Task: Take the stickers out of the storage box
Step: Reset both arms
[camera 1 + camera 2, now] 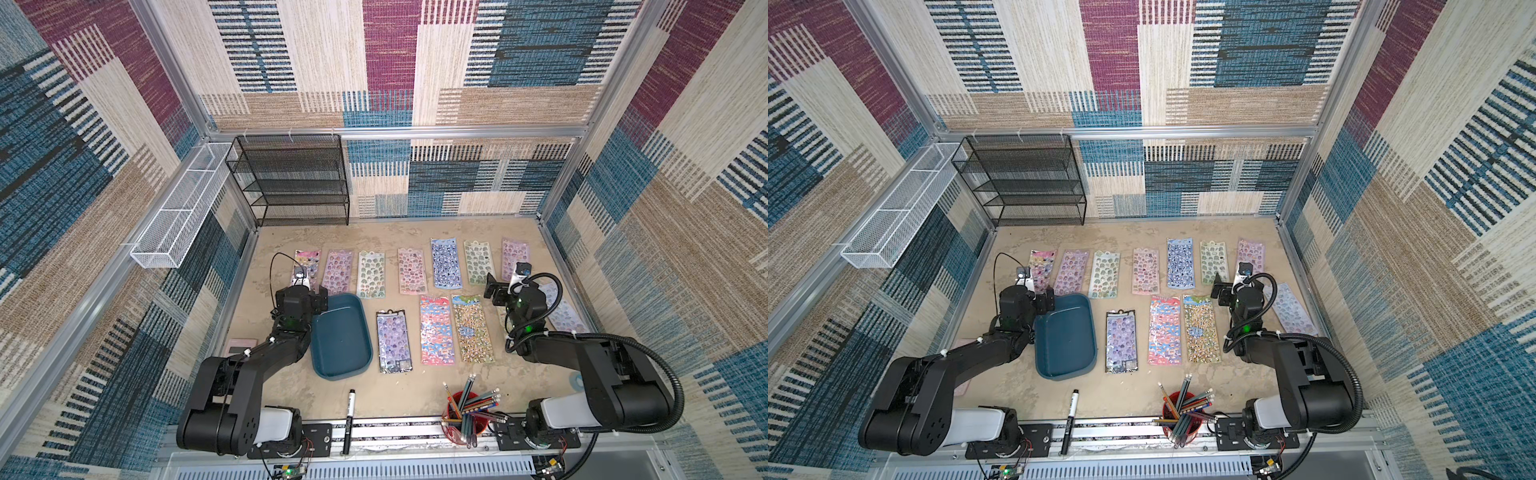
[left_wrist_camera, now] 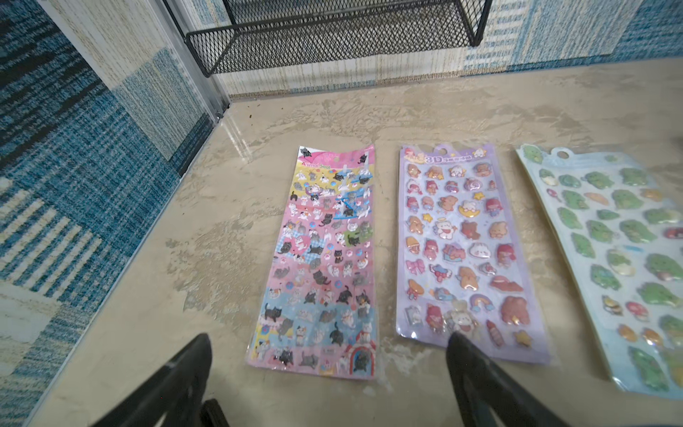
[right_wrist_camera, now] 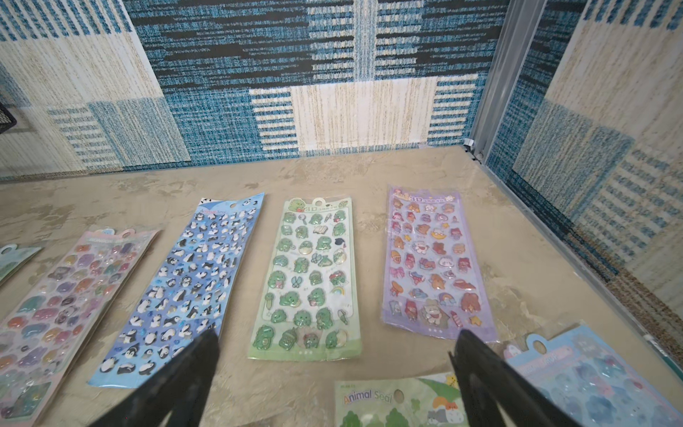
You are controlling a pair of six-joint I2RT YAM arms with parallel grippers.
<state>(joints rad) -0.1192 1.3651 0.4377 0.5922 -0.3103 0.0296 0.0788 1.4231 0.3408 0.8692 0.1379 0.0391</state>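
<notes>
In the left wrist view the left hand (image 2: 328, 337) is spread to its widest with nothing between its fingers, hanging over the near ends of a pink cat sheet (image 2: 318, 258) and a lilac sheet (image 2: 462, 251) on the desk (image 2: 184, 258). In a top view the storage box (image 1: 340, 338) sits just to the lower right of that hand. Its long axis runs up and down the frame with a slight tilt, and no sheet shows inside it. To its right the stickers (image 1: 436, 330) lie flat in two rows, long axes likewise up the frame. Far right, the right hand (image 3: 337, 332) is just as wide open and empty, well apart from the box, so the left hand is the nearer. Little seems left to lift out.
</notes>
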